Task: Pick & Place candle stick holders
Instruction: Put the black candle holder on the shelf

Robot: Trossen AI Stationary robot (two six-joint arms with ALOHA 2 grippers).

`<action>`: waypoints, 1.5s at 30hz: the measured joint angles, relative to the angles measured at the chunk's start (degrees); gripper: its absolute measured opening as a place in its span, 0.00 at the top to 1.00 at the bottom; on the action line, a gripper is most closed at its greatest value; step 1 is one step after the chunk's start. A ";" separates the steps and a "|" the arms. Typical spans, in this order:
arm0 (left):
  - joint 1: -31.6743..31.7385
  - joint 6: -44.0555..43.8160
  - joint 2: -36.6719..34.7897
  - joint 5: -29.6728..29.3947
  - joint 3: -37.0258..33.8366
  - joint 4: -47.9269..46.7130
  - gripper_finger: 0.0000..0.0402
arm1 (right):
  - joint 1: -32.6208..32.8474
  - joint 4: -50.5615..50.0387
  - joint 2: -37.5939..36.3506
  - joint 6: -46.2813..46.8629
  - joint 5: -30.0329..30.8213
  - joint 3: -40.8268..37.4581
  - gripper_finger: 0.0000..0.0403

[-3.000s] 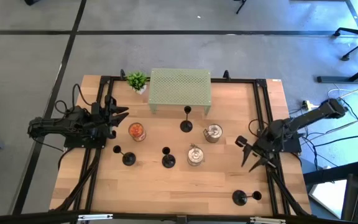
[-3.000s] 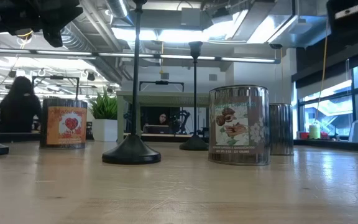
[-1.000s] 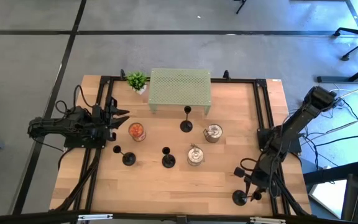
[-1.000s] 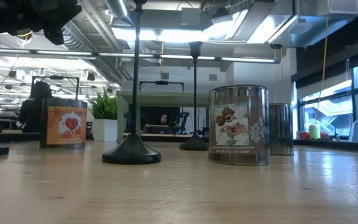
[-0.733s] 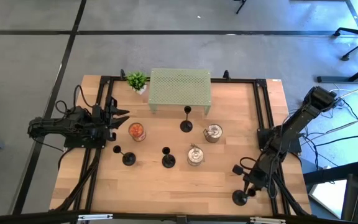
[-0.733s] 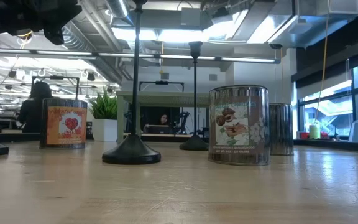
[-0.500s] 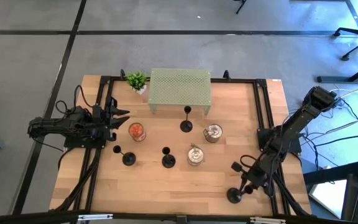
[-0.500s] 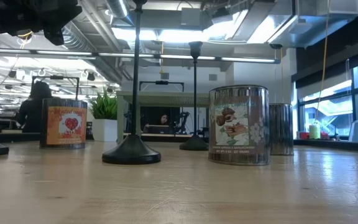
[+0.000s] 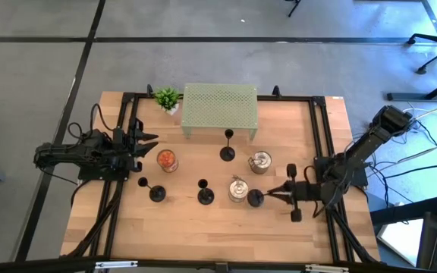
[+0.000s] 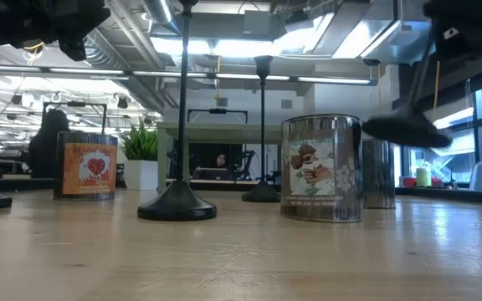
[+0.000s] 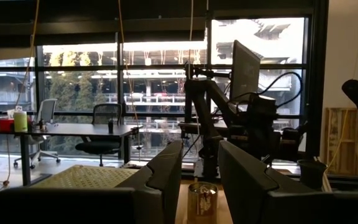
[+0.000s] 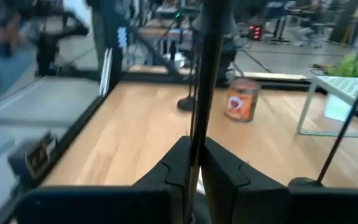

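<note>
Right end effector (image 9: pixel 288 194) is gripping a candle stick holder (image 9: pixel 268 196) by its stem, carrying it tilted above the surface (image 9: pixel 203 227) with the base just beside the silver jar (image 9: pixel 238 189); collision could topple it.

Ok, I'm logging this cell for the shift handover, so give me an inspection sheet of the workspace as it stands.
Surface: wooden table, black frame rails.
Job's things: three candlesticks standing; a fourth candlestick is carried tilted, base off the table.
Clutter: green mesh riser, potted plant, orange jar, two silver jars.
Grippers: right hand shut on the fourth candlestick's stem; left hand open at the left edge.
Cables: bundles beside both arm bases.
Surroundings: person seated in the office behind.
</note>
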 joint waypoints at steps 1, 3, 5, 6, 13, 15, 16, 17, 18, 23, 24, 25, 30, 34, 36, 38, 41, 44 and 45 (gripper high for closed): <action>0.02 -0.15 0.00 0.00 0.00 0.00 0.75 | -0.36 -0.02 -0.51 0.83 0.54 0.47 0.91; 0.00 -0.41 0.00 0.00 0.02 0.02 0.75 | -1.13 -0.19 -2.00 1.55 1.83 1.79 0.91; 0.02 -0.40 0.00 0.00 0.01 0.02 0.75 | -2.15 -1.11 -3.81 0.29 2.85 3.70 0.91; 0.01 -0.39 0.00 -0.01 0.01 0.03 0.75 | -2.69 -2.16 -4.79 -0.77 3.54 4.68 0.91; 0.02 -0.52 0.00 -0.02 0.00 0.07 0.75 | -8.20 -15.14 -11.61 -5.97 12.99 14.49 0.91; 0.02 -0.52 0.00 -0.13 0.02 0.06 0.75 | -10.91 -18.69 -13.01 -10.64 16.30 17.66 0.91; 0.01 -0.52 0.00 -0.17 0.01 0.15 0.75 | -12.58 -20.02 -13.64 -13.01 17.41 19.10 0.91; 0.02 -0.53 0.00 -0.20 0.01 0.28 0.75 | -14.37 -21.19 -14.13 -15.13 18.55 20.58 0.91; 0.02 -0.53 0.00 -0.20 0.01 0.33 0.75 | -16.27 -22.09 -14.43 -16.64 19.57 21.93 0.91; 0.02 -1.49 0.00 -0.22 0.01 0.34 0.75 | -27.57 -22.20 -14.63 -23.02 21.25 26.97 0.91; 0.01 -1.61 0.00 -0.22 0.02 0.35 0.75 | -30.03 -22.21 -14.63 -24.04 20.23 27.51 0.91; 0.00 -1.62 0.00 -0.23 0.02 0.35 0.75 | -32.60 -22.21 -14.63 -24.75 18.27 27.87 0.91; 0.02 -1.63 0.00 -2.79 0.01 1.98 0.75 | -45.63 -23.72 -14.16 -21.40 -0.60 28.92 0.91; 0.00 -1.57 0.00 -5.74 0.02 3.71 0.75 | -55.99 -28.09 -11.38 -15.92 -11.83 30.63 0.91; 0.02 -1.55 0.00 -6.19 0.01 4.62 0.75 | -60.95 -28.18 -9.23 -14.31 -17.90 31.26 0.91; 0.02 -1.50 0.00 -6.14 0.02 4.92 0.75 | -65.68 -28.15 -6.59 -13.50 -23.46 32.31 0.91; 0.01 -1.97 0.00 -6.14 0.02 4.88 0.75 | -72.24 -28.43 -2.04 -12.10 -29.85 33.79 0.91; 0.01 -2.97 0.00 -6.14 0.02 4.83 0.75 | -77.68 -28.31 2.61 -10.84 -35.88 34.72 0.91; 0.02 -3.01 0.00 -6.12 0.02 4.84 0.75 | -79.23 -28.22 4.16 -10.33 -37.52 34.92 0.91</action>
